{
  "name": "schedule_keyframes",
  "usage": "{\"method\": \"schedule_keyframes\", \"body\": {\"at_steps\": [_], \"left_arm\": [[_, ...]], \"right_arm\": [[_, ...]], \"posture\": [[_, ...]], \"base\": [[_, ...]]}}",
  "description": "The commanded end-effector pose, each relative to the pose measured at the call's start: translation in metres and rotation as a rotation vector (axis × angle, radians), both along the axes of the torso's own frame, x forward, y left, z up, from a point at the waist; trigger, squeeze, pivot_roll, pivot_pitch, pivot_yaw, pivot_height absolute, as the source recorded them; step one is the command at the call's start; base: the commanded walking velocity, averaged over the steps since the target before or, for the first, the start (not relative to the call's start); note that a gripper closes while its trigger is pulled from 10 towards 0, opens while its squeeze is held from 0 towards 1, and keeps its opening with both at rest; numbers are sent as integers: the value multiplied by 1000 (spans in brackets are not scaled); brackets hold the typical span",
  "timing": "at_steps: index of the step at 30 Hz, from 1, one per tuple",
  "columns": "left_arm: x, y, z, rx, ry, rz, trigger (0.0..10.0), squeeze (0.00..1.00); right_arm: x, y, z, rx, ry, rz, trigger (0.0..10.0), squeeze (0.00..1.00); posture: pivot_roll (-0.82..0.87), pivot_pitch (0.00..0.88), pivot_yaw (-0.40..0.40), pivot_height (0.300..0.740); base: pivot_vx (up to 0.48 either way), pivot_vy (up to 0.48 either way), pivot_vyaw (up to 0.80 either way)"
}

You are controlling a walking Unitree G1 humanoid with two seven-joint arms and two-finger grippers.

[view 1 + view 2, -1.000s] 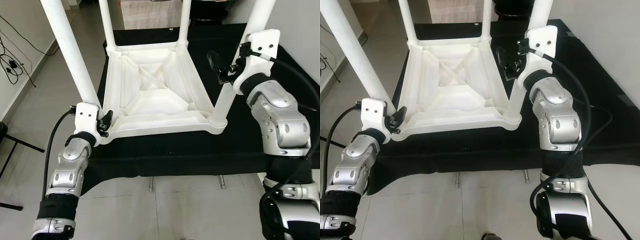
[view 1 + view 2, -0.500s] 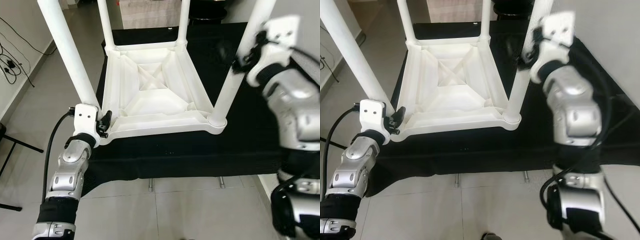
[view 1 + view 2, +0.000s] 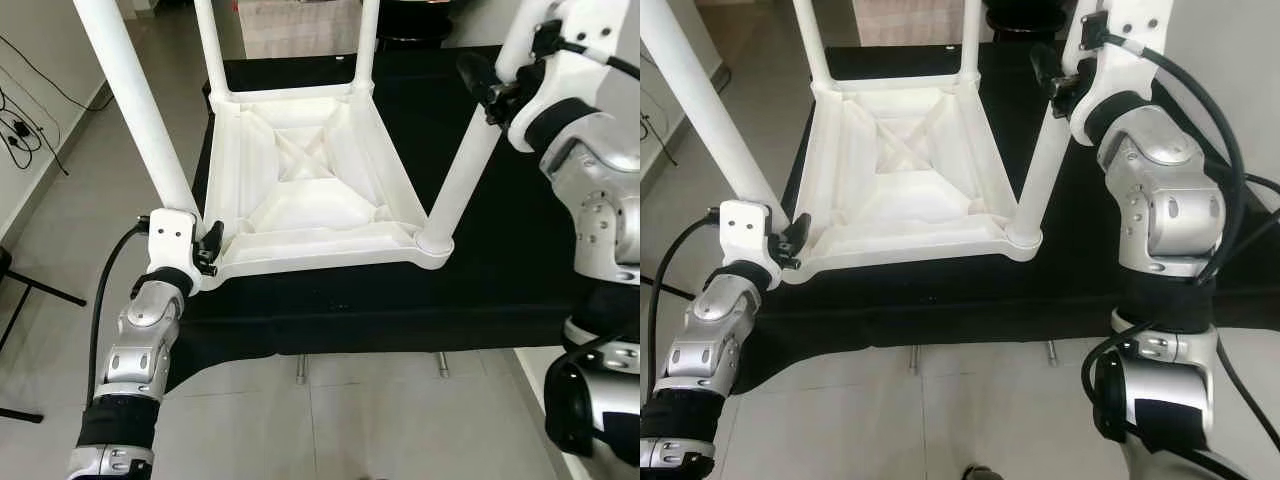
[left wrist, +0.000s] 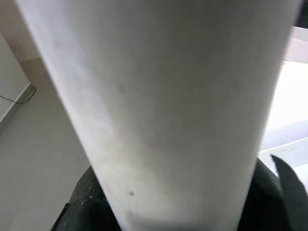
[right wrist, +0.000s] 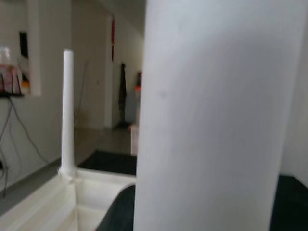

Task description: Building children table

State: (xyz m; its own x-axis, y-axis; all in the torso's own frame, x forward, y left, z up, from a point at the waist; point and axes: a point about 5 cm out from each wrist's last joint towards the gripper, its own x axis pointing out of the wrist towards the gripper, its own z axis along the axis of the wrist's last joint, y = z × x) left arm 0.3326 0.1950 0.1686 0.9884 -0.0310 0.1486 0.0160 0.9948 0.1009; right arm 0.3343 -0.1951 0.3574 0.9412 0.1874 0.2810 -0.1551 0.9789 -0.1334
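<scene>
A white plastic children's table [image 3: 310,190] lies upside down on a worktop [image 3: 500,270] draped in black cloth, its ribbed underside facing up and its four round legs rising from the corners. The near left leg [image 3: 135,110] slants up and outward toward the robot's left; the near right leg [image 3: 470,165] slants up toward the robot's right. The two far legs [image 3: 212,45] stand closer to upright at the back corners.

The left pincer [image 3: 208,248] sits at the near left corner of the upturned table, at the foot of the near left leg, its black fingers against the corner socket. In the left wrist view the leg [image 4: 163,110] passes directly before the camera, with dark fingers [image 4: 291,185] visible on both sides of it; whether the fingers actually pinch the leg cannot be told.

The right pincer [image 3: 487,85] is raised against the upper part of the near right leg, its black fingers reaching to the leg's inner side. In the right wrist view that leg [image 5: 216,120] stands very near the camera, and a far leg [image 5: 67,110] rises behind it. Whether the right fingers are pressed onto the leg cannot be told.

Pale floor tiles [image 3: 380,420] lie below the worktop edge, and dark cables [image 3: 22,130] trail on the floor at the robot's left.
</scene>
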Motion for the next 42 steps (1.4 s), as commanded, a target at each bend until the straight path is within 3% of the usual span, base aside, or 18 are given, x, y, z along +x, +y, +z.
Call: {"method": "schedule_keyframes", "body": {"at_steps": [1, 9, 11, 12, 13, 14, 15, 17, 18, 21, 23, 26, 27, 30, 32, 36, 37, 42], "left_arm": [[-5, 12, 0, 22, -16, 74, 0, 0], [-5, 17, 16, 38, -75, 97, 0, 0], [-3, 26, 56, 62, -197, 109, 902, 0], [-3, 26, 56, 62, -197, 109, 902, 0], [-3, 29, 81, 83, -271, 107, 4275, 0], [-4, 31, 97, 97, -317, 105, 4275, 0], [-4, 31, 123, 120, -388, 79, 7922, 0], [-6, 31, 140, 136, -434, 60, 7922, 0], [-8, 28, 161, 159, -489, 18, 10000, 0], [-9, 25, 174, 175, -524, -10, 10000, 0], [-13, 11, 214, 234, -608, -131, 10000, 0], [-14, 1, 232, 281, -641, -189, 10000, 0], [-15, -19, 266, 340, -695, -308, 10000, 0], [-15, -29, 281, 342, -712, -364, 10000, 0], [-12, -45, 309, 341, -733, -450, 10000, 0], [-10, -56, 326, 328, -739, -507, 10000, 0], [-9, -63, 333, 312, -730, -551, 10000, 0], [-3, -80, 339, 277, -689, -664, 10000, 0]], "right_arm": [[2, -4, -16, 14, 99, -45, 0, 0], [4, -4, -28, 44, 160, -58, 0, 0], [7, -5, -35, 78, 189, -66, 0, 0], [7, -5, -35, 78, 189, -66, 0, 0], [9, -6, -41, 98, 210, -73, 0, 0], [11, -6, -45, 111, 225, -77, 0, 0], [13, -7, -52, 128, 250, -87, 0, 0], [15, -7, -58, 140, 270, -94, 0, 0], [17, -7, -65, 157, 294, -104, 0, 0], [19, -6, -70, 168, 309, -110, 0, 0], [27, -3, -90, 211, 377, -137, 0, 0], [31, 2, -102, 242, 420, -137, 0, 0], [41, 18, -132, 301, 528, -137, 2824, 0], [45, 28, -145, 331, 568, -139, 2510, 0], [52, 47, -174, 412, 672, -160, 4941, 0], [54, 58, -191, 461, 730, -173, 6157, 0], [55, 58, -199, 478, 750, -200, 8118, 0], [54, 49, -219, 528, 796, -282, 9490, 0]], "posture": [[-91, 125, -10, 740], [-77, 131, -15, 740], [-63, 128, -15, 740], [-63, 128, -15, 740], [-61, 127, -15, 740], [-55, 126, -14, 740], [-48, 124, -13, 740], [-48, 124, -13, 740], [-33, 120, -11, 740], [-33, 120, -11, 740], [-10, 115, -6, 740], [6, 112, 2, 740], [26, 107, 12, 740], [40, 104, 21, 740], [67, 102, 46, 740], [78, 105, 58, 740], [84, 108, 69, 740], [94, 122, 85, 740]], "base": [[0, 0, 0], [0, 0, 0], [0, 0, 0], [0, 0, 0], [0, 0, 0], [0, 0, 0], [0, 0, 0], [0, 0, 0], [0, 0, 0], [0, 0, 0], [0, 0, 0], [0, 0, 0], [0, 0, 0], [0, 0, 0], [0, 0, 0], [0, 0, 0], [0, 0, 0], [0, 0, 0]]}}
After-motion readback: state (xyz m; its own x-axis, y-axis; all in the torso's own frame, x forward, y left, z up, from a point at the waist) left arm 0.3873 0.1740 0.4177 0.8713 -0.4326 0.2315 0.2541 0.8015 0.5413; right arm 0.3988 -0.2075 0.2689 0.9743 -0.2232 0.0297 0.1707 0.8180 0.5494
